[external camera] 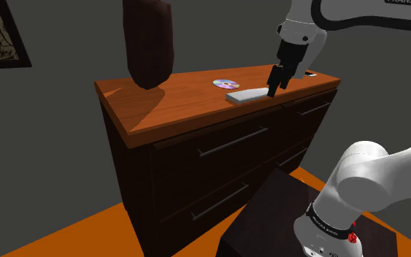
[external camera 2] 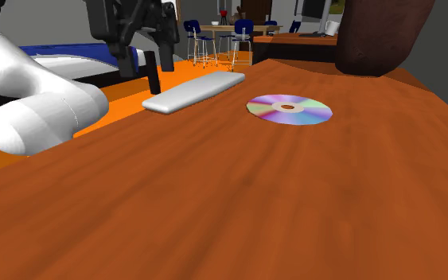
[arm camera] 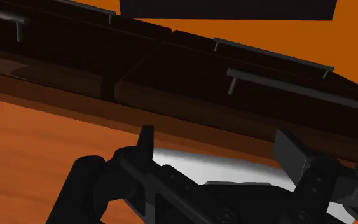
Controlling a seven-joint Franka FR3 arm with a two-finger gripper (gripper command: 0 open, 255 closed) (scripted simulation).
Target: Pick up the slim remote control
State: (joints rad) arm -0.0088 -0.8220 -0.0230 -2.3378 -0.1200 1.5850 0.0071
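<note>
The slim remote (external camera: 247, 94) is a flat pale grey bar lying near the front edge of the wooden dresser top (external camera: 174, 109). In the second exterior view the remote (external camera 2: 194, 91) lies at that view's upper left. My black gripper (external camera: 275, 86) is down at the end of the remote nearest the arm. In the wrist view the gripper (arm camera: 219, 149) is open, its two fingers standing apart on either side of the remote (arm camera: 222, 168). I cannot tell whether either finger touches it.
A shiny disc (external camera: 225, 82) lies on the top just behind the remote. A tall dark brown object (external camera: 150, 40) stands at the back. The dresser's drawer fronts with bar handles (arm camera: 279, 86) drop away below the edge. My stand (external camera: 269, 212) is on the orange floor.
</note>
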